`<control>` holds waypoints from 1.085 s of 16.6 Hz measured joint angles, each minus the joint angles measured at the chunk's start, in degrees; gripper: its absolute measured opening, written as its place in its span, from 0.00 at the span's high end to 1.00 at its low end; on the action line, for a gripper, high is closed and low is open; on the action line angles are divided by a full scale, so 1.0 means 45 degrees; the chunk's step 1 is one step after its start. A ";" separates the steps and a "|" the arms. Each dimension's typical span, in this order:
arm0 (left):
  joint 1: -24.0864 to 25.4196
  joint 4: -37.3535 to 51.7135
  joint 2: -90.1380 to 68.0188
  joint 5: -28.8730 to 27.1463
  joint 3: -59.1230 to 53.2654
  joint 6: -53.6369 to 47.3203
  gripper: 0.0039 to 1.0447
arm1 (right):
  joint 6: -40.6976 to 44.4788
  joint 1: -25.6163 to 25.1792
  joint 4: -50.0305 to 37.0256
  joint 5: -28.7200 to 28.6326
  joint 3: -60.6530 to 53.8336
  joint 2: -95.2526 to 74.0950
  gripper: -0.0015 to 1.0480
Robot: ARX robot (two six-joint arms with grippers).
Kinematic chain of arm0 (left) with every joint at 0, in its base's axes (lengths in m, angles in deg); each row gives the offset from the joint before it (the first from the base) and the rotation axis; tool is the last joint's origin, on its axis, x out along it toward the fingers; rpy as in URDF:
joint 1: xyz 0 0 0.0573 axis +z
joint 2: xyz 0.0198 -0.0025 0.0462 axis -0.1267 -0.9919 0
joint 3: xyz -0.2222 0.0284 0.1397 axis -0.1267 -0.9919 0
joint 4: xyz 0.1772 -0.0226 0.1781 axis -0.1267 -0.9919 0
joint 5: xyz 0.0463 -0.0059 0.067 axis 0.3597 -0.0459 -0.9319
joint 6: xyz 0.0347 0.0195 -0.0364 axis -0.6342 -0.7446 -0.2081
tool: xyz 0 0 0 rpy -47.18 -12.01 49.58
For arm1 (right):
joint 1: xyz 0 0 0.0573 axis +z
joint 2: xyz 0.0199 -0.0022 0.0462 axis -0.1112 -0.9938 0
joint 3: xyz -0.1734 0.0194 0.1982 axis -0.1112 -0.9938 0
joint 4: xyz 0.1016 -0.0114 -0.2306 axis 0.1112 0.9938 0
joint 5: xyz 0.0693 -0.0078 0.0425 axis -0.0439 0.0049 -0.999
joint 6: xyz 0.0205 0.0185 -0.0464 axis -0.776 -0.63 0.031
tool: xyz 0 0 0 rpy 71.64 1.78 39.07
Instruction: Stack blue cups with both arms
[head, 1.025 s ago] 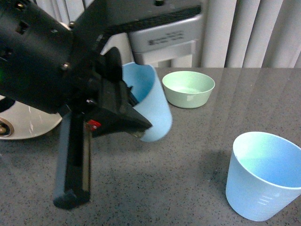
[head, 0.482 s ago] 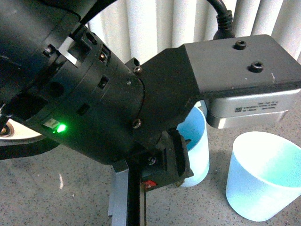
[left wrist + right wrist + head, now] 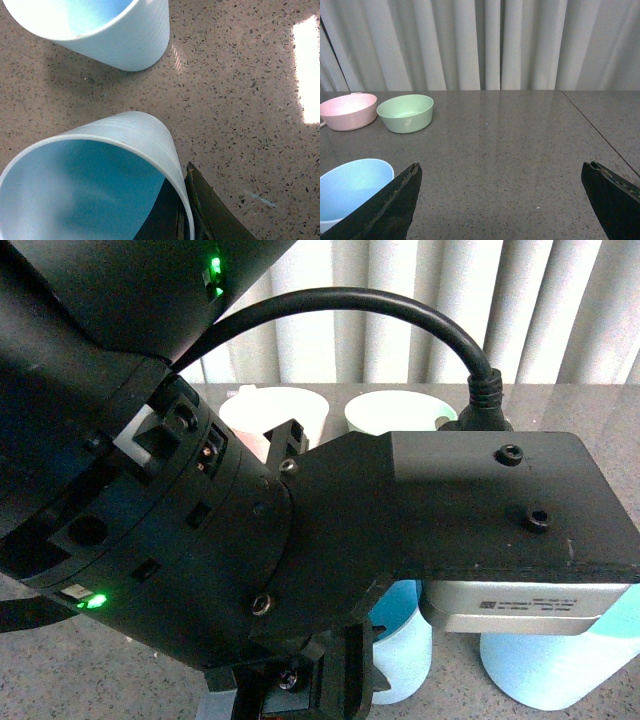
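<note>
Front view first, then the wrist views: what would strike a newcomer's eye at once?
The black left arm fills nearly the whole front view. In the left wrist view, the left gripper pinches the wall of a blue cup, with the second cup standing close by. The right gripper hangs open and empty, a pink bowl and a green bowl beyond it.
</note>
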 joint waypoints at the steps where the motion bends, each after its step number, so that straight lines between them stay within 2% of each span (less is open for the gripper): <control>1: 0.0000 0.0155 0.0000 -0.0078 -0.0029 -0.0029 0.98 | 0.0000 0.0000 -0.0005 0.0000 0.0000 0.0000 0.06; 10: 0.0005 0.0418 0.0000 -0.0491 -0.0034 -0.0160 0.98 | 0.0000 0.0000 0.0000 0.0000 0.0000 0.0000 0.06; 13: 0.0024 0.0316 0.0000 -0.0544 -0.0039 -0.0272 0.93 | 0.0000 0.0000 0.0000 0.0000 0.0000 0.0000 0.06; 14: 0.0029 0.0233 0.0000 -0.0544 -0.0049 -0.0359 0.84 | 0.0000 0.0000 0.0000 0.0000 0.0000 0.0000 0.06; 16: 0.0024 0.0364 0.0039 -0.0427 -0.0053 -0.0486 0.30 | 0.0000 0.0000 -0.0005 0.0000 0.0000 0.0000 0.06; 17: 0.0078 0.0238 0.0219 0.0117 0.0053 -0.0243 0.04 | 0.0000 0.0000 0.0000 0.0000 0.0000 0.0000 0.06; 18: 0.0364 0.0345 0.0748 0.0957 0.0714 0.0491 0.06 | 0.0000 0.0000 0.0000 0.0000 0.0000 0.0000 0.06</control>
